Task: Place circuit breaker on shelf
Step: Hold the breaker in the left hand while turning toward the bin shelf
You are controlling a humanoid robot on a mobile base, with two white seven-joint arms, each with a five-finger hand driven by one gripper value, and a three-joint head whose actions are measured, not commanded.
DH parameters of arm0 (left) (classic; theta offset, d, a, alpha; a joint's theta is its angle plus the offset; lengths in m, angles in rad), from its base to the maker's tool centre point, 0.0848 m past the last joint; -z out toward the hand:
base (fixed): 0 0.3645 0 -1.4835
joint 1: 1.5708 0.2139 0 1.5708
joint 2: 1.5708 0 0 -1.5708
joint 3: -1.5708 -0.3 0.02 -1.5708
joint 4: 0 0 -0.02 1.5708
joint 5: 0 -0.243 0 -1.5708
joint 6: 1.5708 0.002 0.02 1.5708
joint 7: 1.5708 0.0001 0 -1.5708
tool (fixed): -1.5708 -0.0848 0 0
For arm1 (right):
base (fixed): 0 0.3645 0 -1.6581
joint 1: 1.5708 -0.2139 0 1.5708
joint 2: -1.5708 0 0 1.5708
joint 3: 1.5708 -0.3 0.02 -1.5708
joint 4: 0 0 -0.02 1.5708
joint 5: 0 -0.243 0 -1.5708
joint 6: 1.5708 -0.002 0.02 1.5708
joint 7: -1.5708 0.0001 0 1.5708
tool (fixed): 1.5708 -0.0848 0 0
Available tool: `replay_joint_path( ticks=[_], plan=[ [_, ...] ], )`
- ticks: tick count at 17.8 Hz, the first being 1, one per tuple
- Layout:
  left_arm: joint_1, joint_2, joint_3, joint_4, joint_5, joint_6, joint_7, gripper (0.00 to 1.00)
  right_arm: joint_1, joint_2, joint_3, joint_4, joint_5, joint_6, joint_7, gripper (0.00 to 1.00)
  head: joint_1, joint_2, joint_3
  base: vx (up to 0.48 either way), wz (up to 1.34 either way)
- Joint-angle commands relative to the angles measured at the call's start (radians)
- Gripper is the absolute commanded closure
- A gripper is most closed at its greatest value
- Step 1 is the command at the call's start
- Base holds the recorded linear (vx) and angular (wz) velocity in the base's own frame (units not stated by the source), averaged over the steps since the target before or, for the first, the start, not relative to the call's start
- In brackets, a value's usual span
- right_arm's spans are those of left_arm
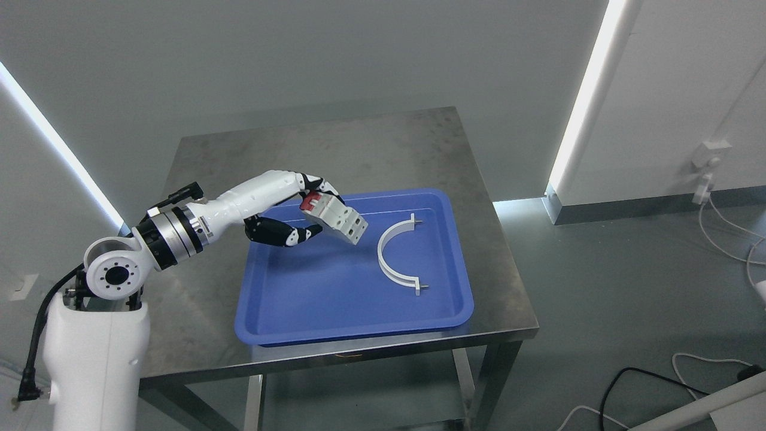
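My left hand [308, 215] reaches in from the lower left and is shut on the circuit breaker [334, 218], a grey-white block with a red switch. The fingers hold it by its left end. It hangs tilted over the upper left part of the blue tray [299, 311]. The right arm is out of the picture. No shelf shows here.
A white half-ring clamp [392, 257] lies in the right half of the tray. The tray sits on a steel table [371, 143] with bare metal behind it. Cables [727, 230] lie on the floor at the right.
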Motion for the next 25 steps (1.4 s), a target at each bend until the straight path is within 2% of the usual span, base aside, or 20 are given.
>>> replay_joint_path(
  ticks=[1,3,5,9,11,16,19,25],
  plan=[
    [0.04,-0.219,0.332,-0.052,0.12,0.084,0.31,0.88,0.018,-0.017,0.0,0.0,-0.001,-0.057,0.0,0.0,0.0,0.0,0.0,-0.026,-0.13],
    [0.093,-0.219,0.309,-0.093,0.132,0.095,0.545,0.81,0.016,-0.017,0.0,0.0,0.001,-0.057,0.0,0.0,0.0,0.0,0.0,-0.106,-0.09],
    [0.182,-0.219,0.271,-0.142,0.167,0.098,0.652,0.83,0.016,-0.017,0.0,0.0,-0.001,-0.057,0.0,0.0,0.0,0.0,0.0,-0.255,-0.03],
    [0.317,-0.219,0.318,-0.198,0.291,0.081,0.664,0.9,0.016,-0.017,0.0,0.0,0.001,-0.057,0.0,0.0,0.0,0.0,0.0,-0.426,0.08],
    [0.374,-0.219,0.367,-0.198,0.296,0.027,0.66,0.93,0.016,-0.017,0.0,0.0,-0.001,-0.057,0.0,0.0,0.0,0.0,0.0,-0.462,0.17],
    [0.736,-0.219,0.322,-0.198,0.394,-0.184,0.598,0.94,0.016,-0.017,0.0,0.0,0.001,-0.057,0.0,0.0,0.0,0.0,0.0,-0.44,0.15],
    [0.772,-0.219,0.317,-0.198,0.443,-0.195,0.612,0.94,0.018,-0.017,0.0,0.0,0.001,-0.057,0.0,0.0,0.0,0.0,0.0,-0.449,-0.08],
    [0.784,-0.219,0.326,-0.198,0.443,-0.169,0.658,0.94,0.016,-0.017,0.0,0.0,0.001,-0.057,0.0,0.0,0.0,0.0,0.0,-0.402,0.11]
  ],
)
